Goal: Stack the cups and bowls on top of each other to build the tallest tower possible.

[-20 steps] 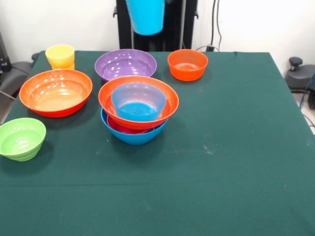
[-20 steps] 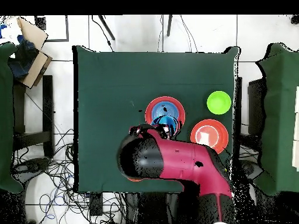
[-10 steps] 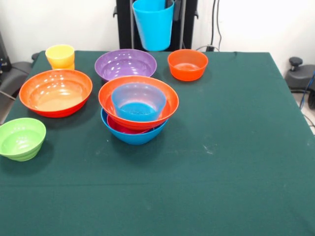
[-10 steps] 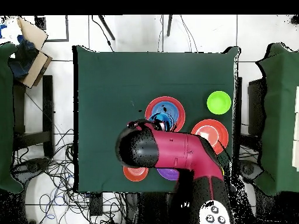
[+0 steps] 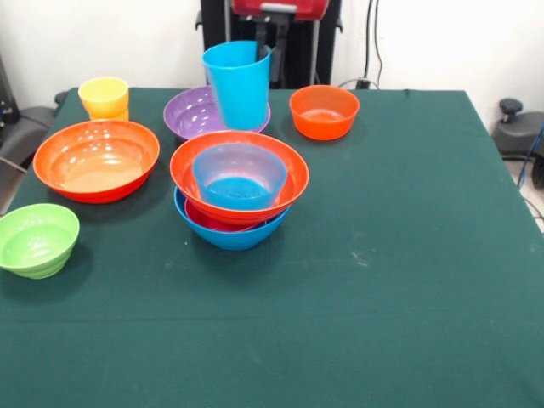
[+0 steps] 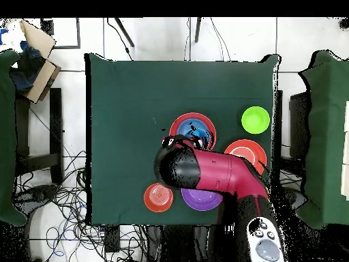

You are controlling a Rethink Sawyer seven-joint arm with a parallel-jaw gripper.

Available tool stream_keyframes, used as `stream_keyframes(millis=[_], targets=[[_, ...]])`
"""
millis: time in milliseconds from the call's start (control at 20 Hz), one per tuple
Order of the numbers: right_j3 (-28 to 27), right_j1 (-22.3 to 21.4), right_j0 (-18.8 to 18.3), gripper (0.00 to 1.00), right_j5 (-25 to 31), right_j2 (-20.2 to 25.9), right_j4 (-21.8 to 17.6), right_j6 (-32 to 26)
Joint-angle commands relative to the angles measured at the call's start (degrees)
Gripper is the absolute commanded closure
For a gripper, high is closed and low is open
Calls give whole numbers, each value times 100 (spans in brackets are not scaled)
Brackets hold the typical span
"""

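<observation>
Worktop: the green cloth-covered worktop (image 5: 408, 280) carries everything; I see no bare hazard on it.
Tower: the nested tower (image 5: 239, 189) sits just below and in front of my claw: a large glossy blue plastic bowl (image 5: 231, 235) at the bottom, a magenta bowl rim (image 5: 208, 223), a large orange bowl (image 5: 285, 183), then a medium translucent blue bowl (image 5: 239, 174) on top.
Cup: the tall sky-blue plastic tumbler (image 5: 237, 83) hangs upright from my claw (image 5: 270, 47), above the back part of the tower, its base in front of the large purple bowl (image 5: 191, 113).
Claw: it appears closed on the tumbler's rim, one finger inside; overhead, the arm hides the grip.
Risk, offset: the tumbler is not yet centred over the medium blue bowl, I judge; lowering now could catch the orange rim and tip or shove the pile.
Risk, grip: a one-sided rim pinch may let the tumbler swing or slip.
Risk, release: dropped from height, glossy plastic could bounce out.
</observation>
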Motion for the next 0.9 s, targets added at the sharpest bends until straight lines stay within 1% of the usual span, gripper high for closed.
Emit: stream_keyframes(millis=[50, 300, 500, 700, 900], targets=[[269, 389, -187, 100, -730, 223, -397, 498], [294, 586, -165, 100, -1086, 82, -509, 530], [344, 699, -208, 100, -1308, 56, -550, 499], [371, 731, -231, 100, -1410, 26, -590, 499], [368, 675, -185, 100, -1379, -55, -624, 479]])
